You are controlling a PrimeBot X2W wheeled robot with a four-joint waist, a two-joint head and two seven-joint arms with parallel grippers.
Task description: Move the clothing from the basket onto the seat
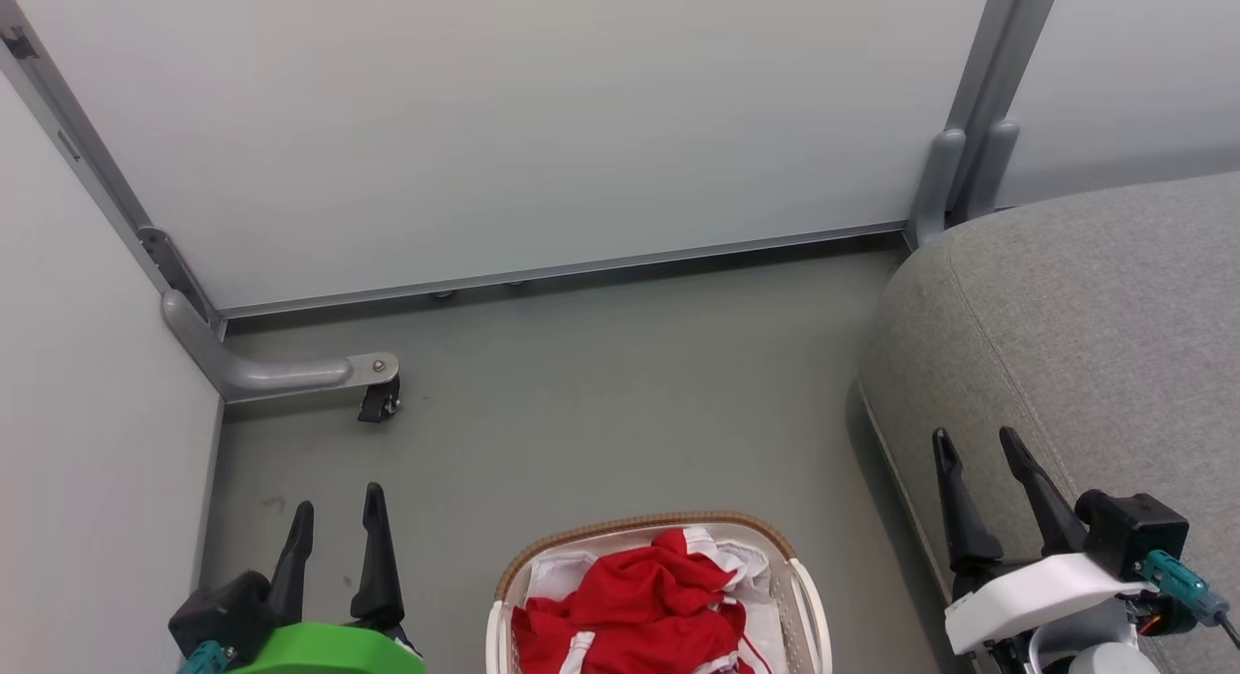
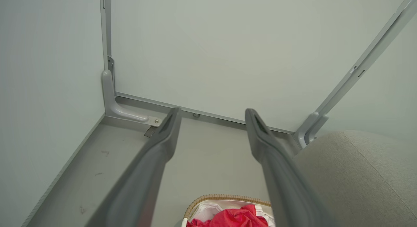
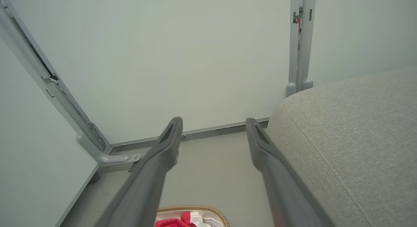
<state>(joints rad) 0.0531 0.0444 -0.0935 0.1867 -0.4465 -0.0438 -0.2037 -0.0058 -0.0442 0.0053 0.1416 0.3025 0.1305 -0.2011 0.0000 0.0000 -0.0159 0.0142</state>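
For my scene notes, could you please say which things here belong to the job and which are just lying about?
Job: red clothing; basket; seat; left gripper and right gripper, both open.
Lying about: white partition panels; grey caster foot.

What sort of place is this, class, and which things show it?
Probably a mock living-room corner in a test space: pale partition panels on grey metal frames with a castor, a bare grey floor, and a grey seat beside a basket of red clothing.

The basket [image 1: 812,606] is running off the head view's bottom edge, cutting the clothing [image 1: 639,601] short. The seat [image 1: 1085,345] is extending past the right edge.
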